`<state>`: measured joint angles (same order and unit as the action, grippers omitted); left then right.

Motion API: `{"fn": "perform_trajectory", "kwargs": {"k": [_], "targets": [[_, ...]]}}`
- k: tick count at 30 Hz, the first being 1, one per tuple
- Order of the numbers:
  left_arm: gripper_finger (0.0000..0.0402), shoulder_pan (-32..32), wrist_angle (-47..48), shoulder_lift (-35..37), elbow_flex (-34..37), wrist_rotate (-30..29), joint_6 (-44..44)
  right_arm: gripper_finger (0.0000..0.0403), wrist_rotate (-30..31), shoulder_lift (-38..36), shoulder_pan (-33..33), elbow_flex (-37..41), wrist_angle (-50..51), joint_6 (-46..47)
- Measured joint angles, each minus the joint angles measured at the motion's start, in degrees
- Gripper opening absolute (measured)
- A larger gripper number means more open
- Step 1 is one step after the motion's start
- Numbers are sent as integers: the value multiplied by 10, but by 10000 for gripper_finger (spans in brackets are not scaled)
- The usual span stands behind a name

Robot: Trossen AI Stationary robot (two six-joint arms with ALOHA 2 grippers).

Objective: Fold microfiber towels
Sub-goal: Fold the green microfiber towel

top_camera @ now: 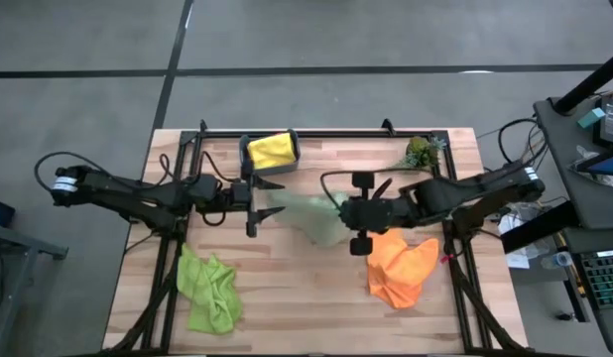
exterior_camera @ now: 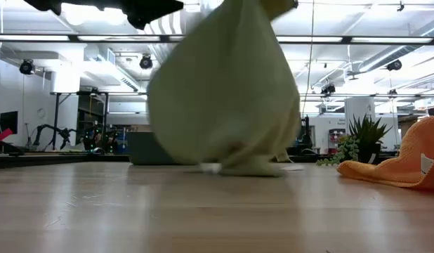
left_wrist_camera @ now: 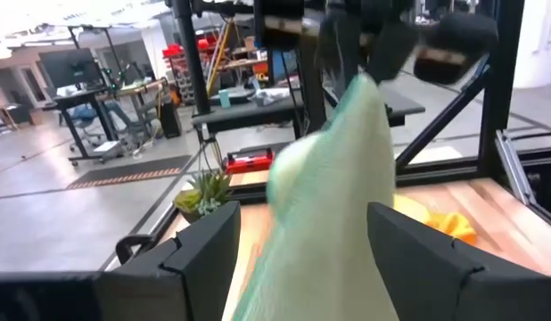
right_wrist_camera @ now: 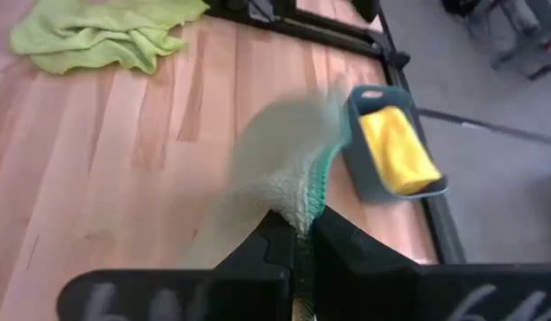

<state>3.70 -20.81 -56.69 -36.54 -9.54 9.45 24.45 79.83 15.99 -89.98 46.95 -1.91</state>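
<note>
— Grippers first. What is the right gripper (right_wrist_camera: 298,241) doing?

— Clamped tight on the sage towel (top_camera: 311,216). Its wrist view shows both fingers pinched together on an edge of the cloth, which hangs out ahead of them. From above, this gripper (top_camera: 358,211) sits at mid-table.

— And the left gripper (left_wrist_camera: 302,245)?

— Spread wide, holding nothing. The sage towel (left_wrist_camera: 324,205) hangs between its fingers (left_wrist_camera: 204,250), but I see no contact with either one. From above it (top_camera: 255,205) is just left of the cloth.

— Is the towel lifted or lying flat?

— Mostly lifted. At table height the sage towel (exterior_camera: 224,91) drapes down from above, and only its lowest folds meet the table (exterior_camera: 203,211).

— Other towels?

— The yellow towel (top_camera: 272,151) lies inside the bin (top_camera: 295,149) at the far edge, centre-left. The lime towel (top_camera: 209,290) is crumpled at the near left. The orange towel (top_camera: 399,268) is bunched at the near right, just beside the right arm.

— Anything else on the table?

— The sprig (top_camera: 423,152), at the far right corner, well apart from both grippers.
</note>
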Motion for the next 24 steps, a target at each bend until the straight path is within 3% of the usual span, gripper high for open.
{"fn": "perform_trajectory", "kwargs": {"k": [9, 19, 24], "targets": [[229, 0, 0, -15, 2, 26, 5, 8, -1, 10, 0, -123, 74, -64], [228, 0, -106, -156, 1, 87, 4, 8, 0, 28, -1, -181, 105, -80], [228, 0, -153, -204, -6, 169, 2, 8, 16, 36, -1, -196, 106, -86]]}}
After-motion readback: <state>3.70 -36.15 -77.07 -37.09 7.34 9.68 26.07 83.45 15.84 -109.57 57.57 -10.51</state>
